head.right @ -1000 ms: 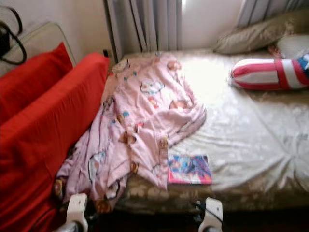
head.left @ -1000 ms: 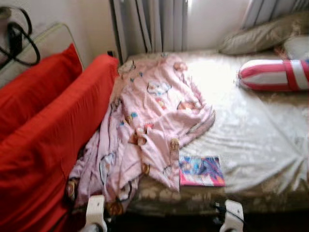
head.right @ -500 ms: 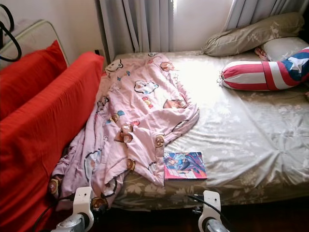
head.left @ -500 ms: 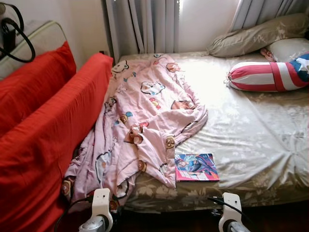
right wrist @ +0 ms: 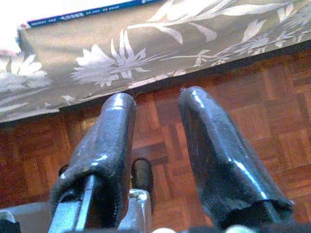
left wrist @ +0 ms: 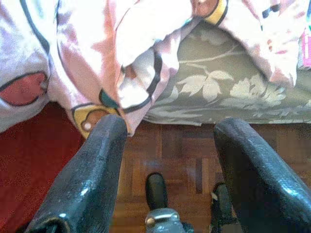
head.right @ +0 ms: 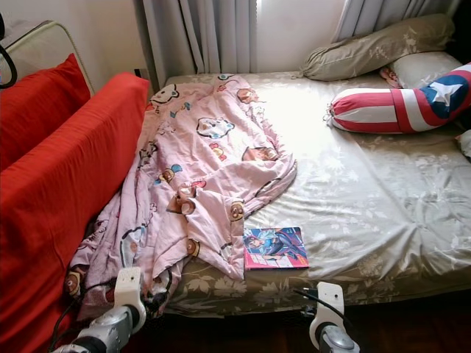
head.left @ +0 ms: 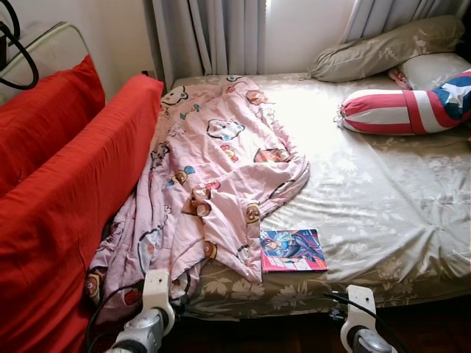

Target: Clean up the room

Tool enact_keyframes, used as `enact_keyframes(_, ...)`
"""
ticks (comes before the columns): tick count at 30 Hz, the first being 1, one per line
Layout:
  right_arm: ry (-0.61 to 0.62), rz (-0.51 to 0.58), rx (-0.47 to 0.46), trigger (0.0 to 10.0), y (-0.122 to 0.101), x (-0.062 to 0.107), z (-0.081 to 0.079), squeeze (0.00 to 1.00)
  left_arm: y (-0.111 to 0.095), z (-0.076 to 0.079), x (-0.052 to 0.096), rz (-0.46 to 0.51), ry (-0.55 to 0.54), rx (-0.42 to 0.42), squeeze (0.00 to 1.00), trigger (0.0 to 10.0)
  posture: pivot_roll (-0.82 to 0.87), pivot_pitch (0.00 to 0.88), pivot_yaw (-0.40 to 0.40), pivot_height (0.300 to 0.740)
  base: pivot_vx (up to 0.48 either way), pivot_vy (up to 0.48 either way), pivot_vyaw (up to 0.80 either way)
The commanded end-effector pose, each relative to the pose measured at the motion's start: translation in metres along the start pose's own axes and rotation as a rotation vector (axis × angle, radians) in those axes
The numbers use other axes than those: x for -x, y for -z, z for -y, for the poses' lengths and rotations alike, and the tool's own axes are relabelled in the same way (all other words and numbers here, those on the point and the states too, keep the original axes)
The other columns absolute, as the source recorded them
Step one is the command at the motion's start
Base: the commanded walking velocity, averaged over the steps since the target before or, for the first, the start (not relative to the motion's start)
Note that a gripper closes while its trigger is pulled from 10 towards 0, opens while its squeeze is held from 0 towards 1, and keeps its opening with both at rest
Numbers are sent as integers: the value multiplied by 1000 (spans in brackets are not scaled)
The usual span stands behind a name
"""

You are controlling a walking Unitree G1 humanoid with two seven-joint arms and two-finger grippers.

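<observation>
A crumpled pink cartoon-print blanket [head.left: 213, 169] lies across the left half of the bed [head.left: 383, 191] and hangs over its near edge. A colourful comic book [head.left: 293, 250] lies flat by the blanket's lower corner, close to the bed's front edge. Both arms are low in front of the bed. My left gripper [left wrist: 172, 131] is open over the wooden floor, just below the hanging blanket [left wrist: 97, 53]. My right gripper [right wrist: 158, 97] is open and holds nothing, below the bed's edge and the book's spine [right wrist: 82, 14].
Two big red cushions [head.left: 66, 206] stand against the bed's left side. A red, white and blue bolster [head.left: 405, 110] and two pillows [head.left: 383, 51] lie at the far right. Grey curtains [head.left: 213, 37] hang behind. Parquet floor [right wrist: 272, 111] lies between me and the bed.
The whole picture has shifted and sharpened as the camera moved. Both wrists show a little more at the bottom edge. Nothing on the bed has moved.
</observation>
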State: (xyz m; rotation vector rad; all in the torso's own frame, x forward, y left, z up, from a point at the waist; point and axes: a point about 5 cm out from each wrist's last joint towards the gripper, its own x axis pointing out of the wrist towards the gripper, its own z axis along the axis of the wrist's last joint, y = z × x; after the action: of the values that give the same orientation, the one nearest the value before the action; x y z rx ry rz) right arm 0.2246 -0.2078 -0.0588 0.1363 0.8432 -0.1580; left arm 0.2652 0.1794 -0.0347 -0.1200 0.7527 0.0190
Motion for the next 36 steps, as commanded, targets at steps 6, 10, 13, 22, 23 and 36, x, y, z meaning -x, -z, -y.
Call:
enact_keyframes(6, -1, -7, -7, 10000, -1, 0, 0, 0, 10, -5, 2, -27, -13, 3, 0, 10000, -42, 0, 10, 740, 0, 0, 0)
enact_keyframes(10, -1, 1, -24, 10000, -2, -1, -1, 0, 10, -5, 2, -33, -12, -4, 0, 10000, -41, 0, 13, 740, 0, 0, 0)
enact_keyframes(13, -10, 13, -32, 10000, -3, -1, -2, 0, 9, -5, 2, -31, -8, -6, 0, 10000, -36, 0, 12, 740, 0, 0, 0)
enact_keyframes(22, -26, 9, -22, 10000, 2, 1, 1, 0, 16, -7, 4, -42, -12, 9, 0, 10000, -24, 13, 8, 740, 0, 0, 0)
enact_keyframes(23, -26, 9, -22, 10000, 2, 1, 1, 0, 16, -7, 4, -42, -12, 9, 0, 10000, -24, 13, 8, 740, 0, 0, 0)
enact_keyframes(36, -49, -56, 65, 10000, 22, 6, 13, 0, 37, -13, 9, -76, -48, 52, 0, 10000, 53, 103, -48, 740, 0, 0, 0)
